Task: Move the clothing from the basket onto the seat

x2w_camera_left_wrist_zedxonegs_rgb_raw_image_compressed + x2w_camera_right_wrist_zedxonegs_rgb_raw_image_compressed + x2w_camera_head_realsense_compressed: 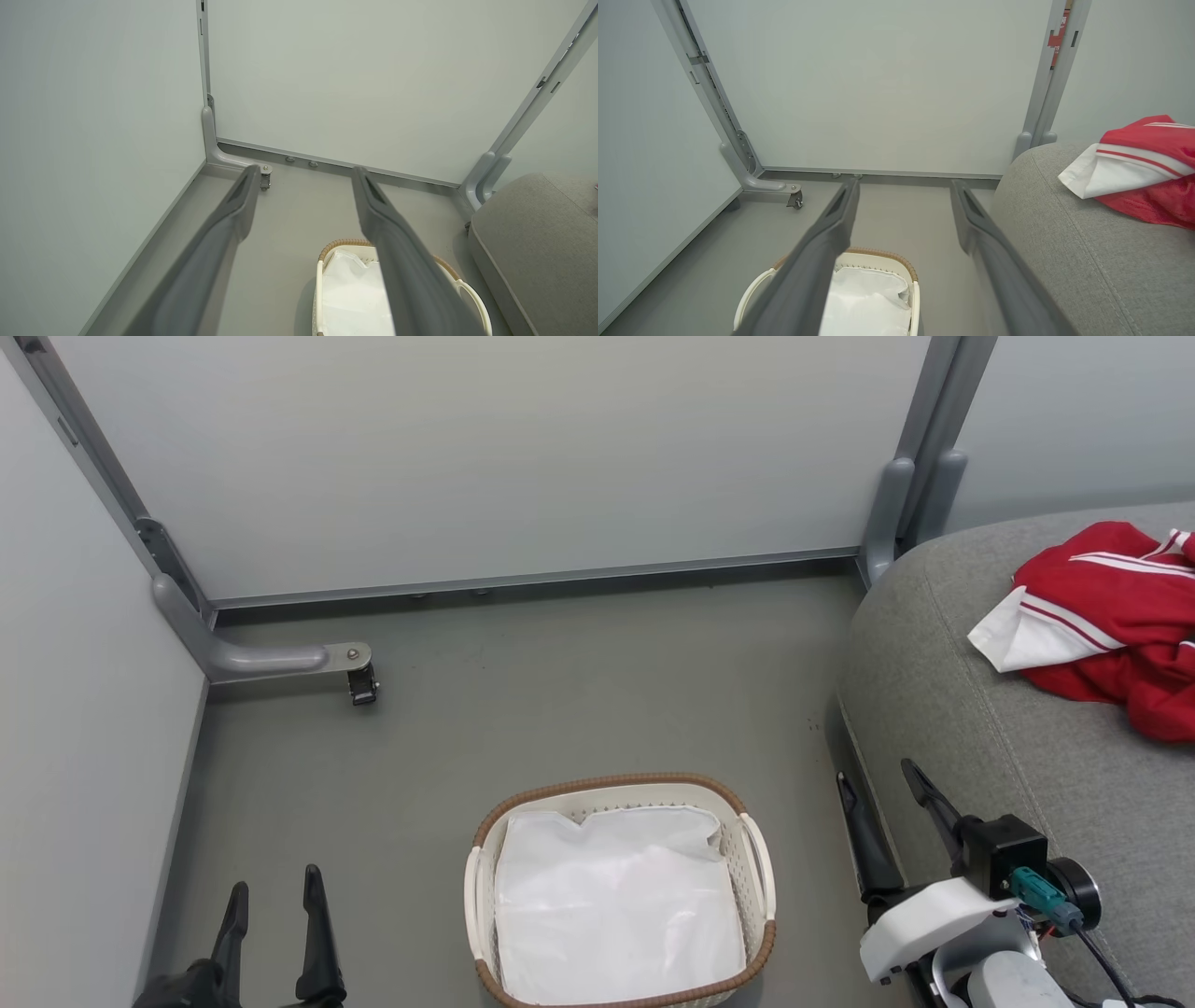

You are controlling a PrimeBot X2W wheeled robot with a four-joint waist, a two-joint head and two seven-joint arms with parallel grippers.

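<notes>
Left end effector [275,879] and right end effector [878,775] are gaping wide, empty. Clothing [1111,616] is lying on the seat [980,728]; basket [607,782] is sitting on grey floor [560,691].

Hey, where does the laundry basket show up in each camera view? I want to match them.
Head view: basket at bottom centre.
Left wrist view: basket at bottom, right of centre, partly behind the left end effector.
Right wrist view: basket at bottom, left of centre, partly behind the right end effector.
Shared landmark: the partition's caster, beyond the basket to its left.
</notes>
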